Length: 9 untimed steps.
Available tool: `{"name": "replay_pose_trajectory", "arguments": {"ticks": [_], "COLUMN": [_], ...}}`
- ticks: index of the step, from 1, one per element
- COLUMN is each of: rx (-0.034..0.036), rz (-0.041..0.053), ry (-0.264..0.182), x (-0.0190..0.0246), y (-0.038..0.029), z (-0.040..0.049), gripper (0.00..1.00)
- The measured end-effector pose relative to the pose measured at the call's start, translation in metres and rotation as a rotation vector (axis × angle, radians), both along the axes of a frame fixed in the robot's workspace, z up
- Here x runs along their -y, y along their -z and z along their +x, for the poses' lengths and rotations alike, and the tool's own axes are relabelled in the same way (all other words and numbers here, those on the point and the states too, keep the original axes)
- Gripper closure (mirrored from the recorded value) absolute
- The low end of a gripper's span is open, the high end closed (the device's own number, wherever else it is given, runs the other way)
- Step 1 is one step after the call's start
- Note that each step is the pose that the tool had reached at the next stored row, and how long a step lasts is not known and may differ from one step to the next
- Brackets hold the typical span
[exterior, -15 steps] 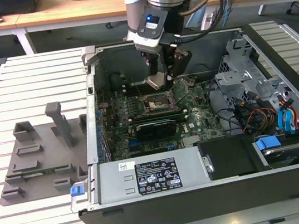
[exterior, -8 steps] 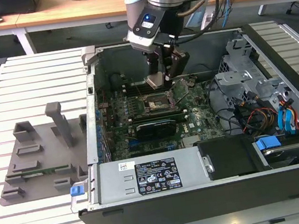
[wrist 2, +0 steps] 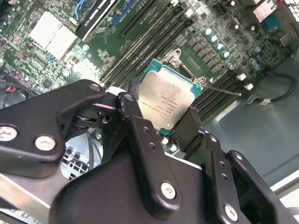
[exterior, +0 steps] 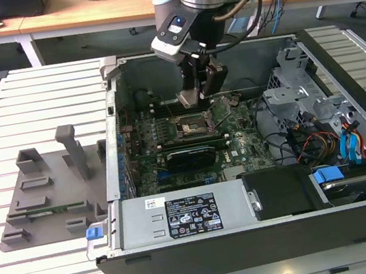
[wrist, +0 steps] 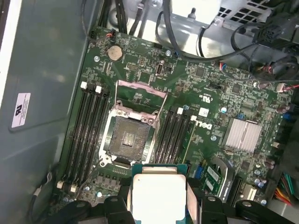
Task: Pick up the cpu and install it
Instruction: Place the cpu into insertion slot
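Inside an open computer case (exterior: 254, 247), the robot arm's gripper (wrist 2: 162, 106) pinches the cpu (wrist 2: 170, 95) by two opposite edges. It holds the cpu clear of the green circuit board (wrist: 187, 93), close to the empty socket (wrist: 128, 137) with its bracket raised. The chip looks light, stiff and flat. Its metal top seems sturdy and its underside probably delicate, so the thin rim is the sensible place to grip.
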State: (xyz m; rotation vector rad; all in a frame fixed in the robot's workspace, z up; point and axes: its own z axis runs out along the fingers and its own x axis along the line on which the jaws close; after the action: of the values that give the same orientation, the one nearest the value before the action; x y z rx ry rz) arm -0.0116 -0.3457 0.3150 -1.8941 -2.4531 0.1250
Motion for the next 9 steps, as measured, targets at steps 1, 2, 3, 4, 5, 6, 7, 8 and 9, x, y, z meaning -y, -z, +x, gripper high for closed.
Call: {"name": "replay_pose_trajectory", "arguments": {"ticks": [1, 2, 3, 4, 5, 6, 7, 8, 9], "rx": [0.0000, 0.0000, 0.0000, 0.0000, 0.0000, 0.0000, 0.0001, 0.0001, 0.0000], "rz": [-0.0003, -0.0007, -0.0010, -0.0013, -0.0015, -0.0018, -0.0024, -0.0028, -0.0037], "ry": [0.021, 0.037, 0.057, 0.073, 0.090, 0.106, 0.126, 0.143, 0.153], "x": [0.0000, 0.0000, 0.0000, 0.0000, 0.0000, 0.0000, 0.0000, 0.0000, 0.0000], "y": [0.0001, 0.0001, 0.0000, 0.0001, 0.0001, 0.0001, 0.0001, 0.0002, 0.0002], "z": [0.0000, 0.0000, 0.0000, 0.0000, 0.0000, 0.0000, 0.0000, 0.0000, 0.0000], "gripper": [0.45, 0.45, 0.45, 0.45, 0.45, 0.45, 0.45, 0.45, 0.45]}}
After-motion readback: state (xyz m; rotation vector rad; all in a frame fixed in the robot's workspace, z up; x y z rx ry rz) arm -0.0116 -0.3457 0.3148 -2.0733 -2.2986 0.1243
